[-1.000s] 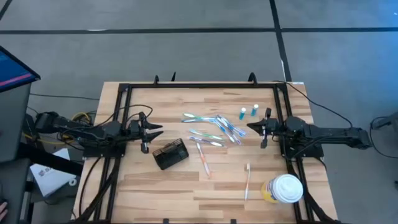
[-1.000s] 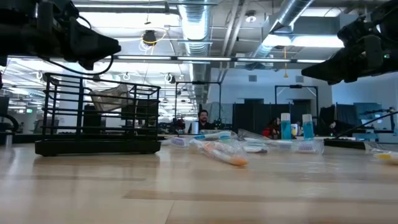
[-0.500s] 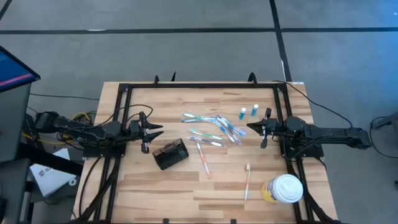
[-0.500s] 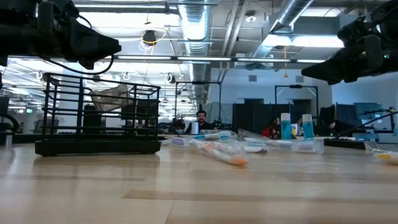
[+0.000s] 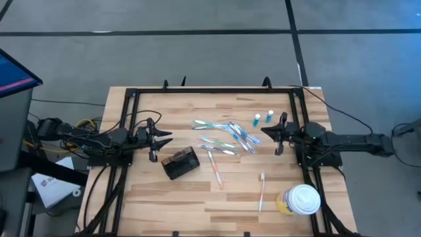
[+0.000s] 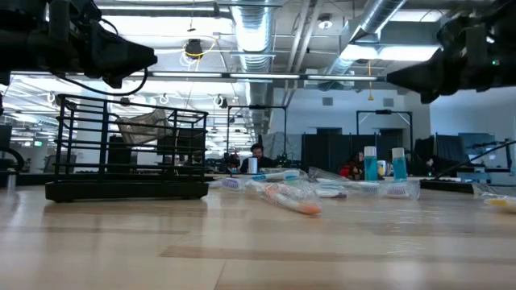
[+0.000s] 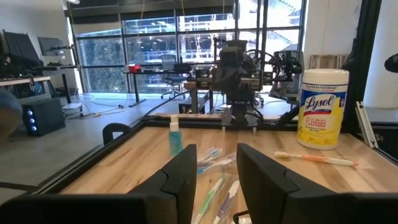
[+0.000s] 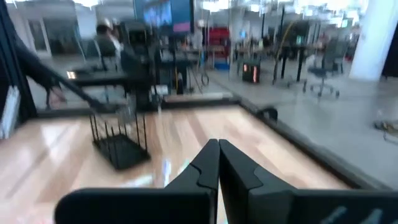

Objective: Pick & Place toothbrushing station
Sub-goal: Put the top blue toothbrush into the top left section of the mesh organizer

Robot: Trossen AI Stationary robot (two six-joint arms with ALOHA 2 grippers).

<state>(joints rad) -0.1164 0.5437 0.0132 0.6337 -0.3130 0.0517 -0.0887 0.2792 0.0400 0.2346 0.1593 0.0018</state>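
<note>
Black wire holder (image 5: 181, 163) untouched on surface (image 5: 164, 197). Left hand (image 5: 160, 139) open beside it; right hand (image 5: 277, 136) closed, well apart. Risk: tipping holder, scattering nearby toothbrushes (image 5: 223, 139).

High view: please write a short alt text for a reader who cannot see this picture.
Seen from above, a wooden table holds a black wire holder box beside scattered toothbrushes, two small blue bottles and a white-lidded yellow canister. The left gripper, open, hovers near the box; the right gripper, shut, is near the bottles.
</note>
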